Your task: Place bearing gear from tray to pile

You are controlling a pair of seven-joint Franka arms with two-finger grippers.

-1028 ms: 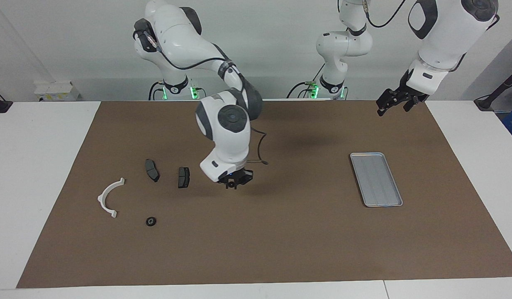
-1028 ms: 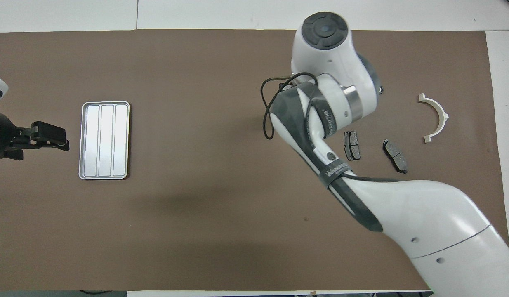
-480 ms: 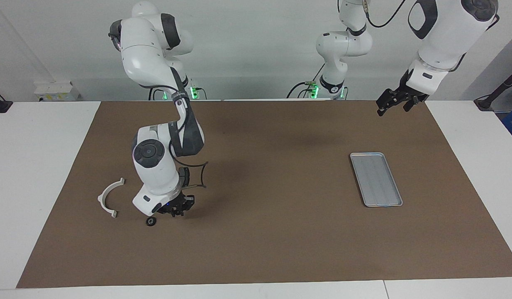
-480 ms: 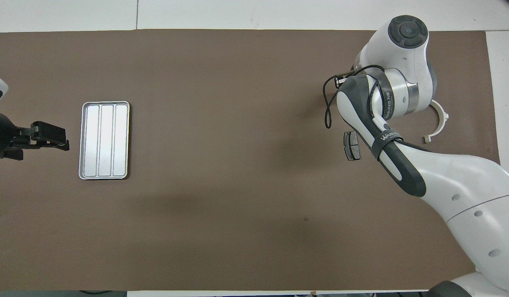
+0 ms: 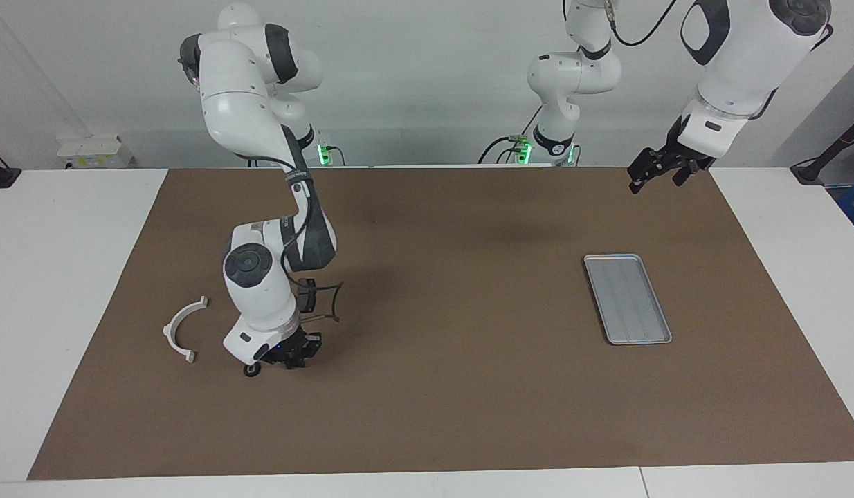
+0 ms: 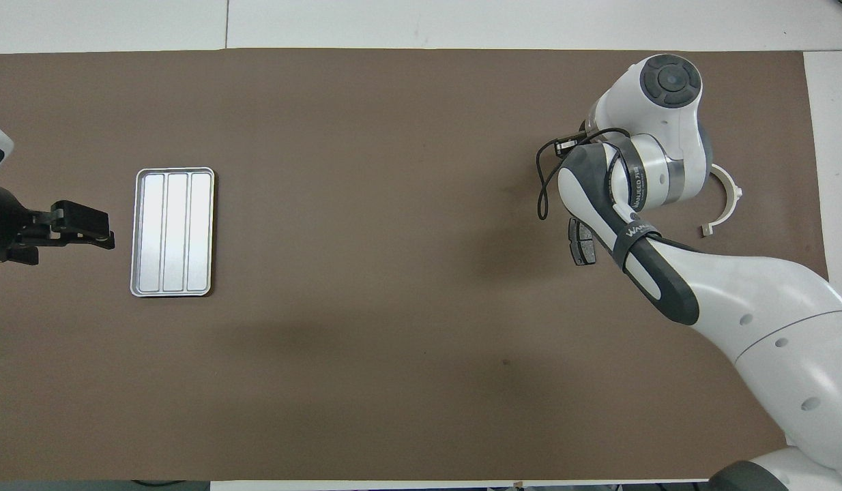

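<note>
The bearing gear [image 5: 250, 371], a small black ring, lies on the brown mat beside the white curved half-ring [image 5: 183, 329], not on the tray. My right gripper [image 5: 289, 357] is low over the mat just beside the gear, on the side toward the tray. The silver ridged tray [image 5: 628, 299] holds nothing; it also shows in the overhead view [image 6: 172, 232]. One dark brake pad [image 6: 580, 244] shows in the overhead view, as does the half-ring [image 6: 727, 198]; the right arm hides the other pad and the gear there. My left gripper [image 5: 657, 173] waits open in the air.
The brown mat [image 5: 455, 415] covers most of the white table. The left gripper [image 6: 80, 228] hangs beside the tray, toward the left arm's end of the table. The right arm's cable [image 6: 545, 177] loops out from its wrist.
The right arm swung from the mat's middle over to the pile and came down beside the bearing gear, covering one of the brake pads in the facing view. The left arm, gear and tray stayed still.
</note>
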